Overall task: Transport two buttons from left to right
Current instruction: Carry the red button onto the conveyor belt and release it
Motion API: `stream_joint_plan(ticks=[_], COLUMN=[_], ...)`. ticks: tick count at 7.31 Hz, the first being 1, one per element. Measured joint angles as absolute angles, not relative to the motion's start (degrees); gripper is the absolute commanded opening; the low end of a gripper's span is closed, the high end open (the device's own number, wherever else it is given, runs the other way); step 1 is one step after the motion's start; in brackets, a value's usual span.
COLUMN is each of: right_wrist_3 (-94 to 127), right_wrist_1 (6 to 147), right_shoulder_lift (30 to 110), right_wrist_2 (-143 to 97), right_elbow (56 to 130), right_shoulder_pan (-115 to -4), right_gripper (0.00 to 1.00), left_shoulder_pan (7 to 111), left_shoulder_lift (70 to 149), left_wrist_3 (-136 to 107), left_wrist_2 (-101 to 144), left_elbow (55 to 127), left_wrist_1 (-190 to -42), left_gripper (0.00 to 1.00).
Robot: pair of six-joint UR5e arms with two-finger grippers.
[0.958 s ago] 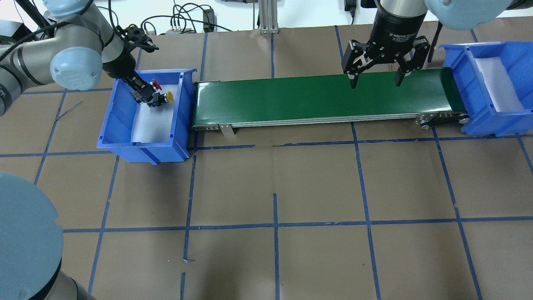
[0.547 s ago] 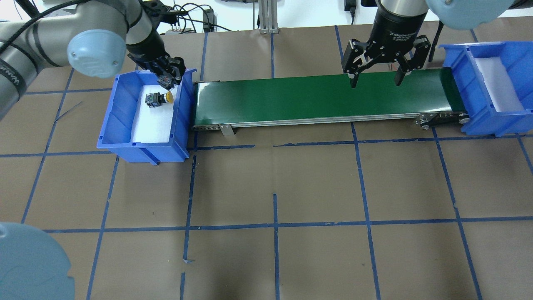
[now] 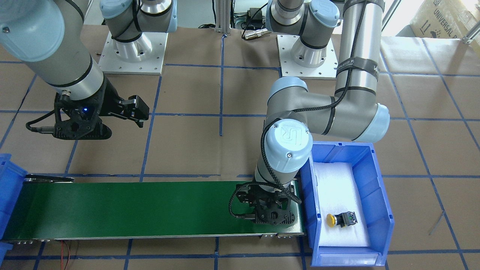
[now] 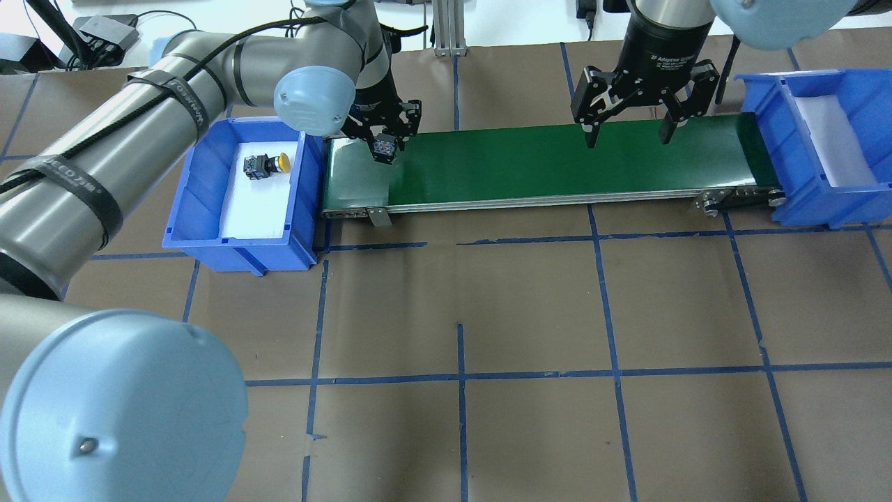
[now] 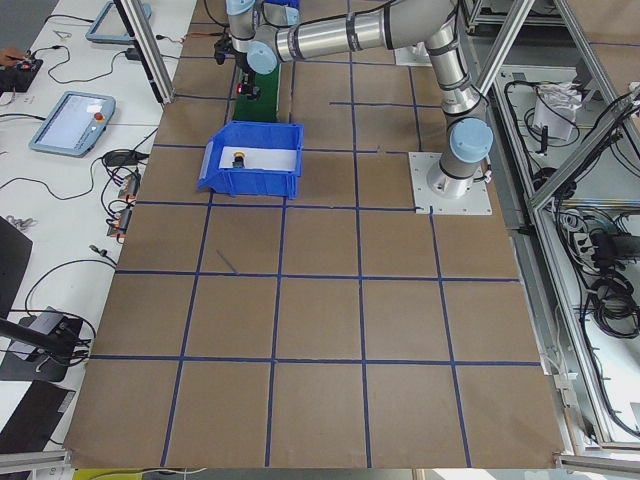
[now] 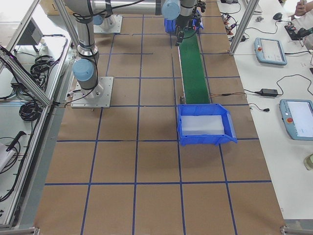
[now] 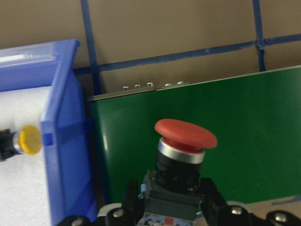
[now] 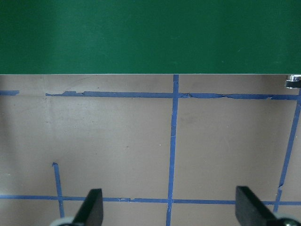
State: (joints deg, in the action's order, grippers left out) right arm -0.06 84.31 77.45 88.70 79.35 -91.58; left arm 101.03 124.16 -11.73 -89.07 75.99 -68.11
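overhead: left gripper (image 4: pixel 385 148) over left end of conveyor belt (image 4: pixel 529 167), likely to set load down for ride rightward. right gripper (image 4: pixel 628 138) spread, empty, hangs over floor beside belt near right bin (image 4: pixel 766 125), likely waiting. yellow button (image 4: pixel 282 163) lies in left bin (image 4: pixel 202 181).
left wrist: jaws clenched on black block of red button (image 7: pixel 186 136), cap forward.
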Motion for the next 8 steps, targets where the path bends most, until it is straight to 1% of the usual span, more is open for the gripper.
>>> stream_joint_plan(ticks=[1,2,4,5,6,8], right_wrist_3=[-0.08,-0.08,-0.21,-0.29,-0.31,-0.42], right_wrist_1=[84.29,84.33,84.36,84.42,84.45,84.46], right_shoulder_lift=[77.39,77.36,77.28,77.32,77.38,77.35], right_wrist_2=[88.68,88.73,88.79,88.80,88.77,88.75], right_elbow=[79.36,79.36,79.37,79.36,79.36,79.37], right_shoulder_pan=[-91.58,-91.58,-91.58,-91.58,-91.58,-91.56], right_gripper=[1.00,1.00,1.00,1.00,1.00,1.00], left_shoulder_pan=[101.48,101.69,101.46,100.72,98.95,92.46], left_shoulder_lift=[125.13,125.36,124.45,122.72,119.86,114.46], left_wrist_3=[-14.60,-16.18,-17.33,-16.21,-11.95,5.87], left_wrist_2=[-88.80,-88.60,-88.57,-89.02,-89.34,-89.49], left_elbow=[76.24,76.97,78.55,78.59,78.85,79.90], left_wrist_1=[-68.13,-68.31,-68.48,-68.63,-69.37,-72.23], left_gripper=[0.64,1.00,1.00,1.00,1.00,1.00])
